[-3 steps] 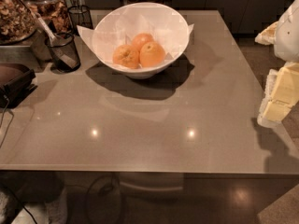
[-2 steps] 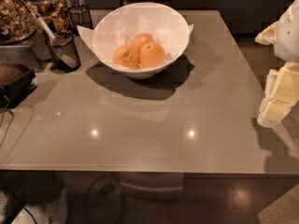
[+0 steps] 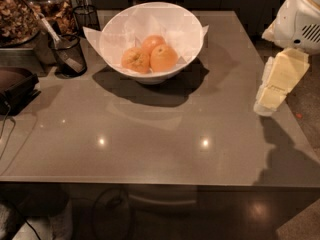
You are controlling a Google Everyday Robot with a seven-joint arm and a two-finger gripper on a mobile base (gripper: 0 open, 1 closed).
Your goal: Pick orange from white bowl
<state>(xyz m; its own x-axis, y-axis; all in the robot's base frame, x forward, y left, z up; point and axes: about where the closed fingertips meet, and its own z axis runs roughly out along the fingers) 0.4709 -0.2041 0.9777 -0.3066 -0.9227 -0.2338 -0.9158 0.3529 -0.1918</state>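
Note:
The white bowl (image 3: 125, 29), lined with white paper, stands at the far middle of the grey table (image 3: 150, 134). Three oranges lie in it. The smooth light-orange orange (image 3: 164, 58) is at the front right. A duller mottled one (image 3: 135, 60) is at the front left and a deeper reddish one (image 3: 152, 43) is behind them. My gripper (image 3: 267, 104), cream-coloured, hangs over the table's right edge, well to the right of the bowl and nearer to me, pointing down and to the left. It holds nothing that I can see.
A black mesh cup (image 3: 67, 54) with utensils stands left of the bowl. Containers of dried goods (image 3: 20, 14) and a dark device (image 3: 15, 84) with a cable fill the far left. My white arm (image 3: 300, 19) is at the upper right.
My gripper has moved left and farther in over the table's right edge, toward the bowl. The bowl and oranges have not moved.

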